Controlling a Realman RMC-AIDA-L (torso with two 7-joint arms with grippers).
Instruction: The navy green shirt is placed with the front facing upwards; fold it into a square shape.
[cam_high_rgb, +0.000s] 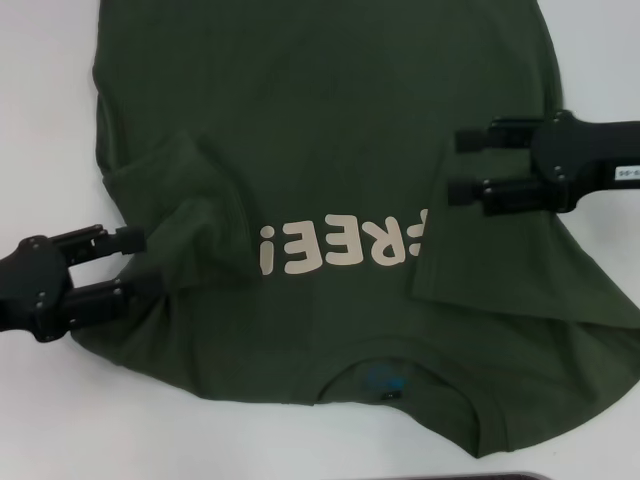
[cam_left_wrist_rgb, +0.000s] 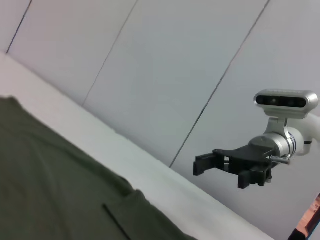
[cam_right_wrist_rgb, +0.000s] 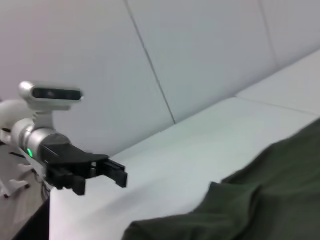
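over shirt (cam_high_rgb: 330, 130) — left hand (cam_high_rgb: 132, 268), right hand (cam_high_rgb: 463, 166) agape

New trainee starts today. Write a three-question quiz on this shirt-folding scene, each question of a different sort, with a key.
1. True or false: both sleeves of the navy green shirt are already folded inward over its body.
2. Multiple choice: where is the right pincer?
A. over the shirt's right side, beside the folded sleeve
B. resting on the collar
C. off the table, out of view
3. Fill in: the folded right sleeve partly covers the letter ___ of the chest lettering.

Key
1. True.
2. A. The left pincer sits open at the opposite edge, by the other sleeve.
3. F; only "REE!" shows in full, upside down in the head view.
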